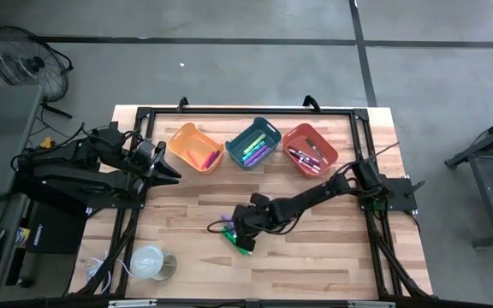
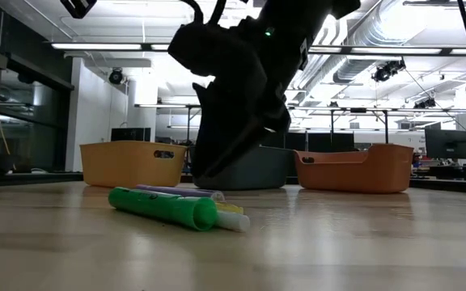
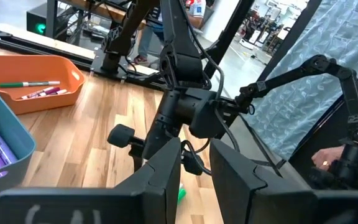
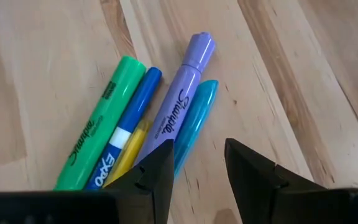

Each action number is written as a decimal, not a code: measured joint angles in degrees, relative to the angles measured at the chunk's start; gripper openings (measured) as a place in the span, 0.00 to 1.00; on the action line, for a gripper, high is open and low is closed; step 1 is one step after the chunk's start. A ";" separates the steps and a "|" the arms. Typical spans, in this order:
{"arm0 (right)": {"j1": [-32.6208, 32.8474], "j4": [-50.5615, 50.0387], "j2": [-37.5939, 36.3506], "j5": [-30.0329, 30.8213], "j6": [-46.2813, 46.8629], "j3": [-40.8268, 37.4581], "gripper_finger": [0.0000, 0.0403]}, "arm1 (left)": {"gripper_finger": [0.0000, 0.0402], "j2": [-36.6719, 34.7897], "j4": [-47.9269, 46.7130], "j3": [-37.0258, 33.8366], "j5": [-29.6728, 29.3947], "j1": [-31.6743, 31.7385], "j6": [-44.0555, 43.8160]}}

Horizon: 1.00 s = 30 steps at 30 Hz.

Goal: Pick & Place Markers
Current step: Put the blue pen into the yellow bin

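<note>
1. High view shows the right gripper [image 1: 245, 233] reaching in from the table's right edge to a small bundle of markers [image 1: 234, 233] near the middle of the wooden tabletop [image 1: 332, 257], nearer its front edge than the three bins along the back edge.
2. Right wrist view shows five markers side by side: a green Sharpie highlighter [image 4: 98, 134], a blue Expo marker [image 4: 129, 127], a yellow marker [image 4: 131, 149], a purple Sharpie highlighter [image 4: 180, 99] and a teal marker [image 4: 194, 118].
3. Their long axes run nearly parallel, pointing ahead of the fingers, roughly along the gripper's own reach.
4. The right gripper's jaws stand spread with nothing between them; the gap sits just beside the teal marker's near end, with one finger [image 4: 151, 171] over the purple and yellow markers' near ends.
5. My judgement: a small sideways shift toward the teal marker would put it between the jaws.
6. The left gripper [image 1: 168, 168] waits near the orange-yellow bin [image 1: 180, 137] at the back left, well apart from the bundle, its fingers [image 3: 160, 171] slightly parted and empty; the right arm is clearly nearer.
</note>
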 joint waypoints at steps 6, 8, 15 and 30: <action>-0.06 0.63 1.16 0.20 0.46 0.03 0.33 | 0.21 0.00 -0.02 0.00 0.04 0.00 -0.02; -0.06 0.50 1.55 0.19 0.90 0.03 0.33 | 0.21 0.00 -0.04 0.00 0.06 -0.02 -0.02; -0.04 1.28 2.03 0.07 1.46 0.07 0.33 | 0.21 0.00 -0.46 0.00 0.76 -0.02 -0.03; 0.05 -2.29 4.13 -0.30 5.65 0.40 0.32 | 0.21 0.00 -1.48 0.00 0.55 0.00 -0.02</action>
